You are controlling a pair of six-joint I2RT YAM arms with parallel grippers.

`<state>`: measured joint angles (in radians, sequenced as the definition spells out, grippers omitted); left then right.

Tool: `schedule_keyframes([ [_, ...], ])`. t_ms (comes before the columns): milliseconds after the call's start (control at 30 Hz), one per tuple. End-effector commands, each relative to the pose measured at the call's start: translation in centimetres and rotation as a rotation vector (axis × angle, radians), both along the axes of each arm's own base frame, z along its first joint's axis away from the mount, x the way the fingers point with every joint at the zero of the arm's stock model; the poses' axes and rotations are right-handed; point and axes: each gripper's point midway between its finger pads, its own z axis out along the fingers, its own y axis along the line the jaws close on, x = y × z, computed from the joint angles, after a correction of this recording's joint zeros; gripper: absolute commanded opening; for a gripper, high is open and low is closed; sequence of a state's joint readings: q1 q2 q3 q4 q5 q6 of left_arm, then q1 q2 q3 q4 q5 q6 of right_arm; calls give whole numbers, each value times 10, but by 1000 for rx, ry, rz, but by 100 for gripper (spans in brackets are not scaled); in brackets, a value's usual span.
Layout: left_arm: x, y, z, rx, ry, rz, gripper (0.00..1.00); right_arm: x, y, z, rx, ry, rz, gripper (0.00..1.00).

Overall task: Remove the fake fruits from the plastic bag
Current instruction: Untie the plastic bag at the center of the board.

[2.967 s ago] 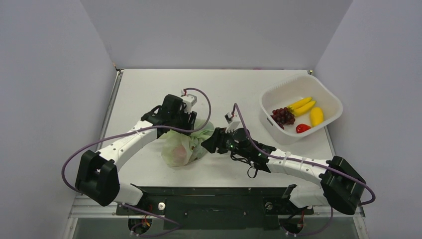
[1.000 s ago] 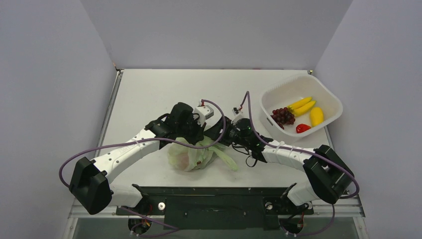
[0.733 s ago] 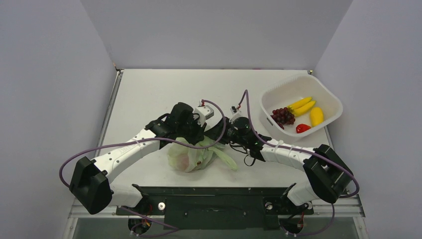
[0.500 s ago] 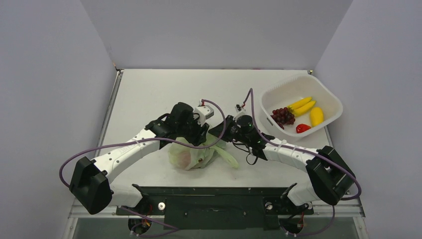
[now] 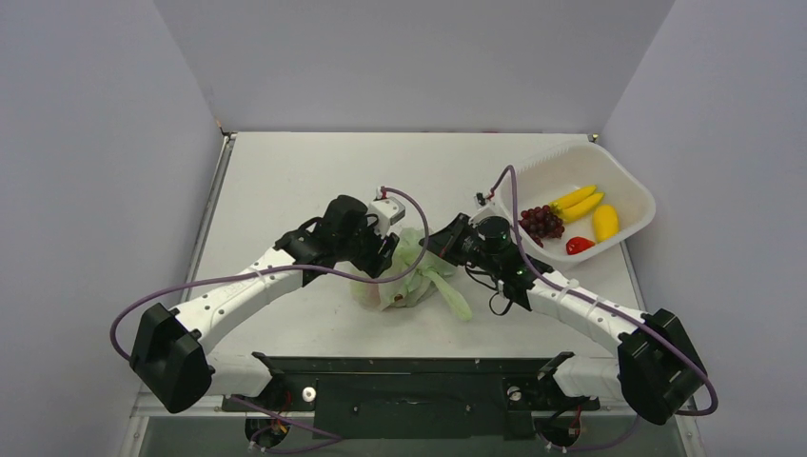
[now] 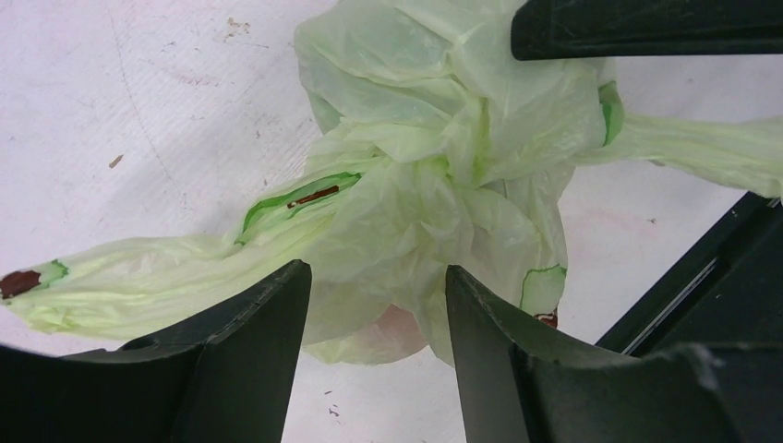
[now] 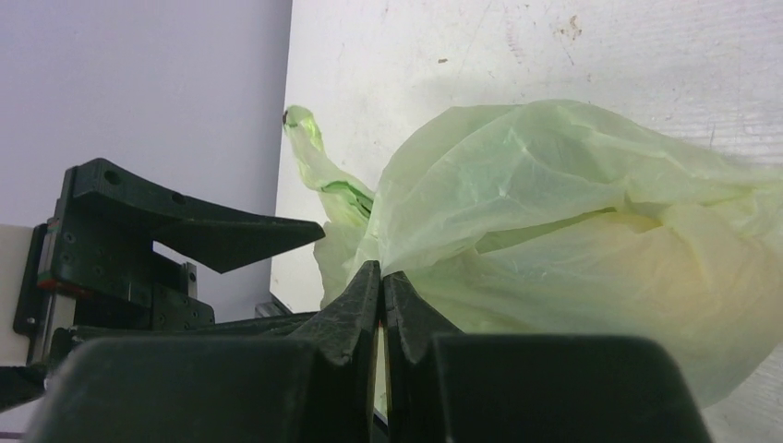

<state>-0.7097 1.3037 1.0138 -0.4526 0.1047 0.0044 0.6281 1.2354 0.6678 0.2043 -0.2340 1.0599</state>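
Right fingers [image 7: 355, 318] were pinched shut on the plastic bag [image 5: 404, 281]; left fingers [image 6: 247, 355] were held wide astride its bunched neck.
Within half a second the bag was dragged rightward to the centre of the top view, one handle trailing lower right. The fake fruits were still enclosed, only a pink blur [image 6: 395, 325] being seen through the film, so the bag was judged unopened.
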Motion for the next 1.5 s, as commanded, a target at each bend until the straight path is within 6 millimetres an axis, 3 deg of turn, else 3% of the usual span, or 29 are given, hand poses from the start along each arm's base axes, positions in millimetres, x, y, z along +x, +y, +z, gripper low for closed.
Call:
schedule_keyframes([
  [0, 7, -8, 10, -24, -22, -7, 54, -5, 1, 17, 47, -53, 19, 0],
  [400, -7, -25, -9, -6, 59, -82, 58, -9, 13, 29, 84, -74, 54, 0],
  [500, -5, -23, -10, 16, 46, -66, 49, -11, 15, 29, 78, -75, 62, 0],
  [533, -4, -22, -9, 19, 38, -59, 41, -12, 14, 30, 71, -84, 63, 0],
  [700, 4, -9, 0, 40, -25, 1, 6, -7, -14, 22, -32, -91, -21, 0],
  [767, 8, -4, 4, 50, -56, 31, 0, -6, -31, 25, -57, -114, -68, 0],
  [967, 27, 21, 20, 90, -165, 166, 0, 3, -94, -11, -200, -38, -193, 0],
  [1100, 26, 22, 23, 77, -175, 168, 0, 5, -123, -33, -247, 20, -218, 0],
  [1267, 26, 19, 20, 76, -160, 154, 0, 1, -125, -41, -317, 47, -161, 0],
  [1467, 25, 18, 20, 75, -157, 150, 0, -1, -122, -22, -333, -2, -145, 2],
])
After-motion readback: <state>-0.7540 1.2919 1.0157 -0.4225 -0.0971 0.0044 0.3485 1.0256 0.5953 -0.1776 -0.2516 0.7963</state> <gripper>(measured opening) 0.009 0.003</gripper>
